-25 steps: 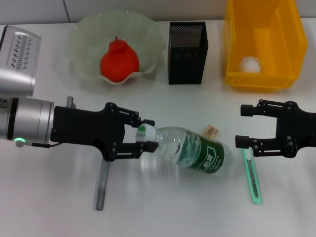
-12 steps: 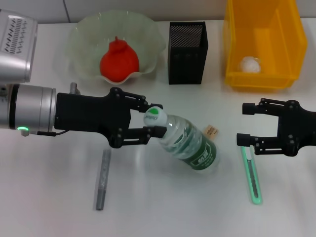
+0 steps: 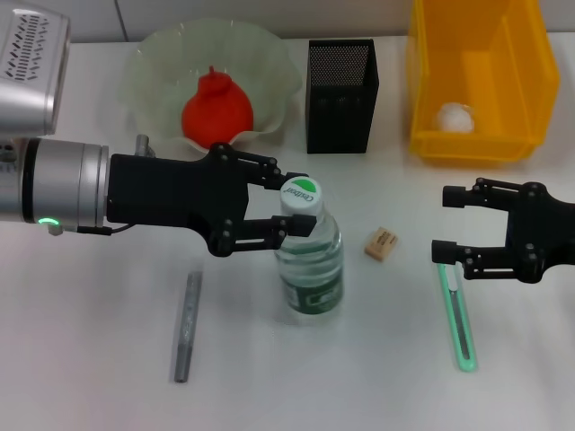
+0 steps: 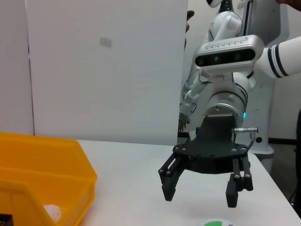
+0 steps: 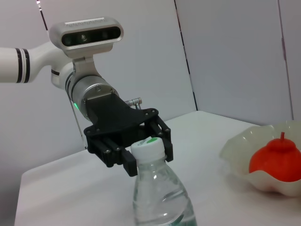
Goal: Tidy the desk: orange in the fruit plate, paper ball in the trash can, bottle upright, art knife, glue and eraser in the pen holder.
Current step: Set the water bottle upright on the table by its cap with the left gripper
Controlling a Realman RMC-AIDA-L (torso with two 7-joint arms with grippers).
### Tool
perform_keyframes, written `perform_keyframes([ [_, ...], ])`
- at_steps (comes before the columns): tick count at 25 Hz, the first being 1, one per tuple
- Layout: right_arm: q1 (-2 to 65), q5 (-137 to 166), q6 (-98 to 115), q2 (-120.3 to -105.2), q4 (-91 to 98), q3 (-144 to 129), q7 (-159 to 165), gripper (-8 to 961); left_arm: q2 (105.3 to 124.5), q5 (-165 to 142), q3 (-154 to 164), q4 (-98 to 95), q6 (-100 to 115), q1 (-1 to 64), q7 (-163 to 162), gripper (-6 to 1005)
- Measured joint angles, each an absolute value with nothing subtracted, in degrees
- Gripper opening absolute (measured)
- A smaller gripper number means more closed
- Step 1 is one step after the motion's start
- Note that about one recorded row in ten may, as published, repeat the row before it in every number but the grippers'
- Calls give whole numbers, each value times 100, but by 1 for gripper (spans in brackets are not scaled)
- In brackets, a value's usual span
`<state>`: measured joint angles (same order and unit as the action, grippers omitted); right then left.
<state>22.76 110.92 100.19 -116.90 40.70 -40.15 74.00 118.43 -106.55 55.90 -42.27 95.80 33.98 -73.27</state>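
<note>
Bottle (image 3: 309, 256) standing straight up on the desk (image 3: 108, 377), cap pinched by the left gripper (image 3: 289, 214) from the side. Next, carrying it over toward the fruit bowl. Art knife (image 3: 457, 319) lying long-ways right under the right gripper (image 3: 440, 226), spread wide, closer than the left one. Eraser (image 3: 381, 243) between bottle and knife.

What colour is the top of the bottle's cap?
White with a green part along one side and small dark lettering on the bottle cap; clearest in the head view.

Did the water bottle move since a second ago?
Yes. The bottle was lying beside the eraser; the left gripper has tipped it upright, leaving a gap between them.
</note>
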Motion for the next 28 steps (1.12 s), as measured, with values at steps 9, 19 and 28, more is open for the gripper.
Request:
perform_keyframes([
  [9,2276,11092,10019,-11689,4069,-3970,7400,834,11837,-10422,5591,-4225,9601,3398,-7281,449],
  [19,2304,11092,10028,-11689,4069,-3967,7408,834,11821,-10172,5373,-4192,9566,3254,-7081,442],
  [28,2333,11083,10037,-11694,4069,-3964,7414,833,11815,-10148,4445,-4174,9553,3019,-6969,441],
])
